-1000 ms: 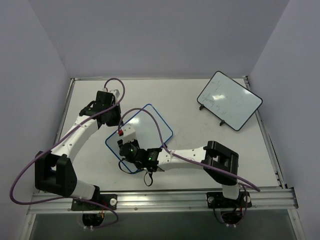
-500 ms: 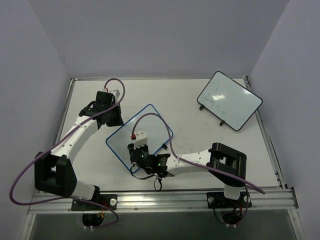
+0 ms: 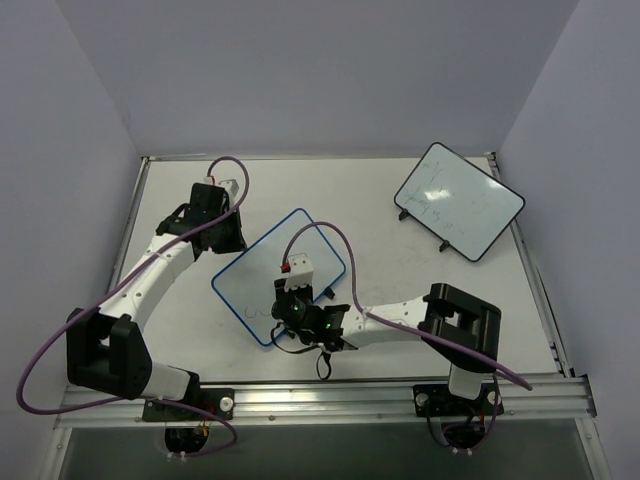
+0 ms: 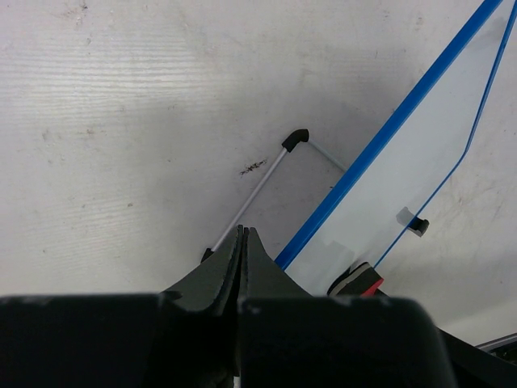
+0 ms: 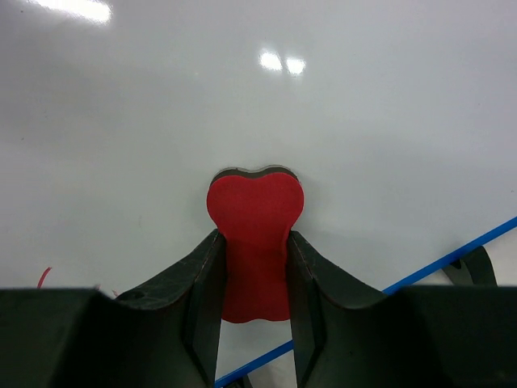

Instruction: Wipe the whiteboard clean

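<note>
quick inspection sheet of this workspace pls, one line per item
surface: white table, scuffed, with small dark marks
job's things: blue-framed whiteboard centre-left, mostly clean; a small red mark remains; red eraser pressed on it
clutter: black-framed whiteboard at far right, faint marks
grippers: right gripper fingers shut on the red eraser; left gripper shut, holding nothing, by the blue-framed whiteboard's edge
cables: purple cables on both arms; the right arm's loops above the blue-framed whiteboard
surroundings: pale walls on three sides, metal rail along the near edge
</note>
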Tool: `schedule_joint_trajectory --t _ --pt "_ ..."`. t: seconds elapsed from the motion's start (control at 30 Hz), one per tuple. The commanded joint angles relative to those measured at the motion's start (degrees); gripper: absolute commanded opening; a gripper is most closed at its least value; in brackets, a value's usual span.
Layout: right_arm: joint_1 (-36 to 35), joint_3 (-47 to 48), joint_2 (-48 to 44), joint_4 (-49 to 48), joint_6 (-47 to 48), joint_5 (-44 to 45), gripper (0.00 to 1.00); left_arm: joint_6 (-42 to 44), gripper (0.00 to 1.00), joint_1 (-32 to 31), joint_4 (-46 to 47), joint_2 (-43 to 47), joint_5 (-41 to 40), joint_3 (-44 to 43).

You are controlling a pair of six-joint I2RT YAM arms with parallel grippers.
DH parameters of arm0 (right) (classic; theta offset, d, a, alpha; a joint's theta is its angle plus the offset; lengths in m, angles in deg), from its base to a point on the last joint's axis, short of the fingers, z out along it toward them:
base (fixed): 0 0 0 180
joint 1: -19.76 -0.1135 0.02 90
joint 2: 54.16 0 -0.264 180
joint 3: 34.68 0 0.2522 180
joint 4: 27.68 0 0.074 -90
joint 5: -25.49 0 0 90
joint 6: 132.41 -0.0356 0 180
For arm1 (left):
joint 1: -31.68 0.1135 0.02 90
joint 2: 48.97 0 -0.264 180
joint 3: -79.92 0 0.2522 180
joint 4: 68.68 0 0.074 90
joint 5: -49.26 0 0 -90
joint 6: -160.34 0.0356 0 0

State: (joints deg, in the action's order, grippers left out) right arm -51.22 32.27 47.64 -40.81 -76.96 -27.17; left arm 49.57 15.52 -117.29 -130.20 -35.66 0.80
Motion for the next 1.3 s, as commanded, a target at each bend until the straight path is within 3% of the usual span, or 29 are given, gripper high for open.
schedule_joint_trajectory --t 0.0,0.43,1.27 --pt "-0.38 -0.02 4.81 3.43 0.18 1.5 0.17 -0.32 0.02 -0.8 0.93 1.95 1.16 0.06" --pt "-8.03 6.57 9.56 -0.26 3.96 -0.16 0.18 -0.23 0.02 -1.06 0.93 2.04 1.07 0.15" --pt "-6.63 20.02 13.42 4.13 13.71 -2.45 0.2 0.03 0.02 -2.21 0.66 1.87 0.46 -0.29"
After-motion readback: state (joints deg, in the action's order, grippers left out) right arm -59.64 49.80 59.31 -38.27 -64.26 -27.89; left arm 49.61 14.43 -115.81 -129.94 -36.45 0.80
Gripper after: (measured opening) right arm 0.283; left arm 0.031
